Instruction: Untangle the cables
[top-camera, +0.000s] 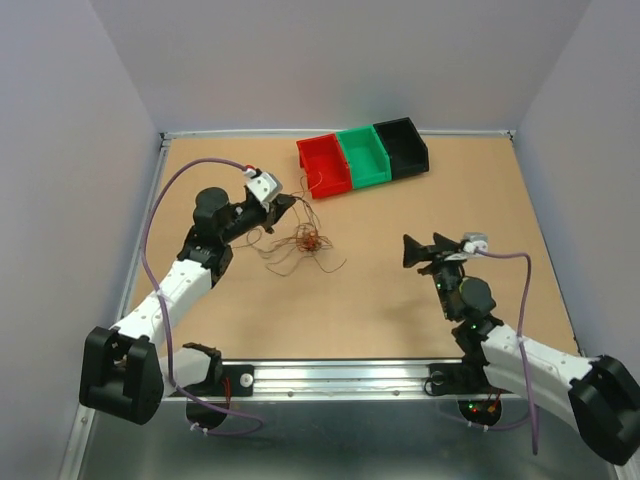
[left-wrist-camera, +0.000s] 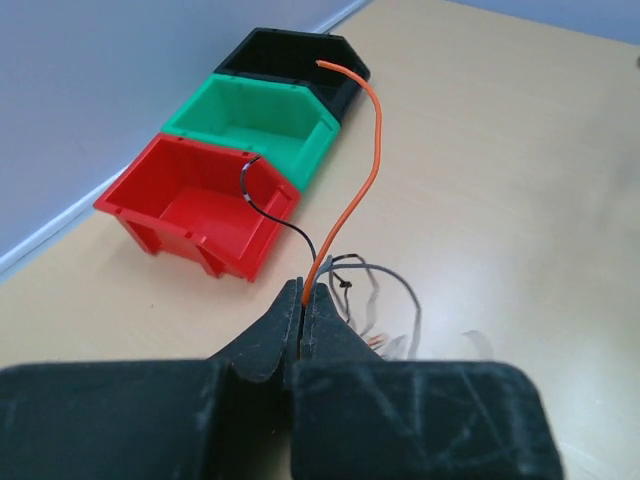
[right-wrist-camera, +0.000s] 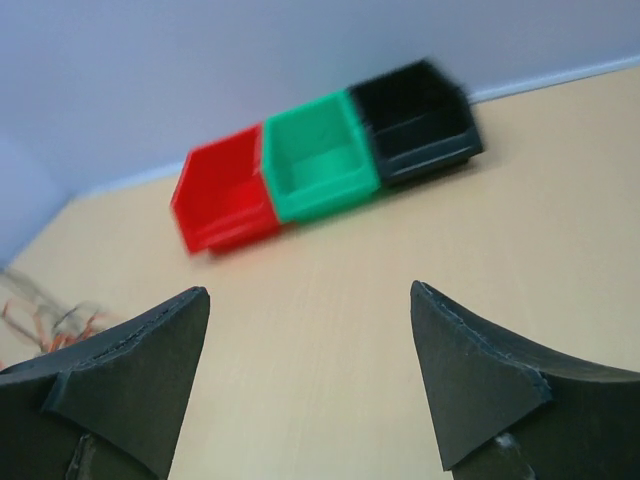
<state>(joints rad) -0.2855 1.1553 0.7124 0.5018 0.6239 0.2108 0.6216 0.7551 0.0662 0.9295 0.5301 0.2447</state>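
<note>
Top external shows cables (top-camera: 305, 241) clumped well apart from table (top-camera: 400, 330) edges

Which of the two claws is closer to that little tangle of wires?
The left. The left gripper is shut on an orange wire right beside the cables; the right gripper hangs open, well off to their right.

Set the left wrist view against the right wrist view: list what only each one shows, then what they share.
Only the left wrist view: the left end effector shut on a thin orange wire that arcs upward. Only the right wrist view: the right end effector, open wide with nothing between its fingers. Both: the red plastic bin, green plastic bin and black plastic bin in a row on the tan wooden table, and part of the tangle of thin curly wires.
</note>
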